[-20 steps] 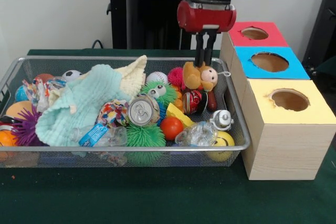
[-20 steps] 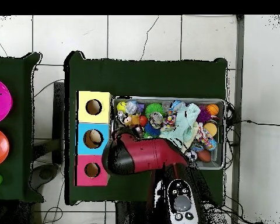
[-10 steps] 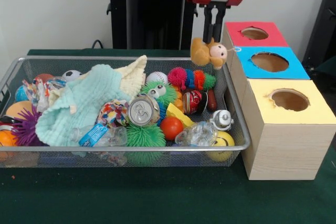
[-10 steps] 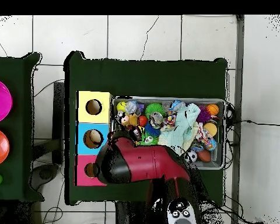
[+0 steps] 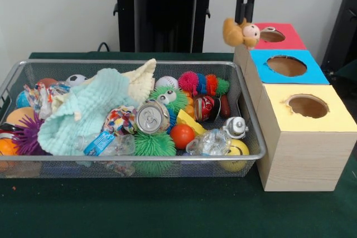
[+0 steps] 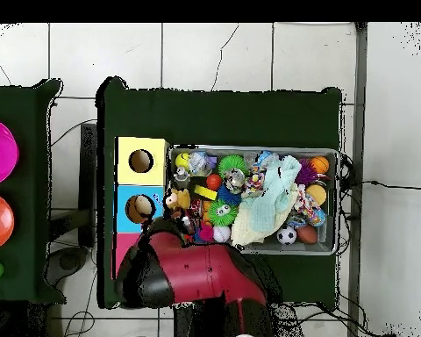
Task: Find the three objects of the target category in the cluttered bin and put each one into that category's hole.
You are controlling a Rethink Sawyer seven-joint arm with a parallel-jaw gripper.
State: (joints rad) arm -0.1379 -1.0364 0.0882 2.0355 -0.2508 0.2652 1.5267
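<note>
My gripper (image 5: 246, 19) hangs at the top right of the front view, shut on a small tan plush toy with a pink face (image 5: 241, 32). The toy dangles in the air above the bin's far right corner, just left of the red box's hole (image 5: 271, 35). The blue box (image 5: 286, 65) and the yellow box (image 5: 307, 106) stand in a row in front of the red one. From above, the plush toy (image 6: 173, 201) shows over the wire bin's left end, beside the blue box (image 6: 139, 208). The red arm (image 6: 192, 276) covers the gripper and most of the red box.
The wire bin (image 5: 139, 157) is packed: a mint cloth (image 5: 83, 110), a drink can (image 5: 152, 117), a green spiky ball (image 5: 153, 146), a red ball (image 5: 182, 135), a spiky caterpillar (image 5: 203, 83), a baseball (image 5: 166, 83), a yellow smiley ball (image 5: 237, 150).
The gripper has risen out of the bin with the plush toy and carried it right, from over the bin's far corner to beside the red box.
</note>
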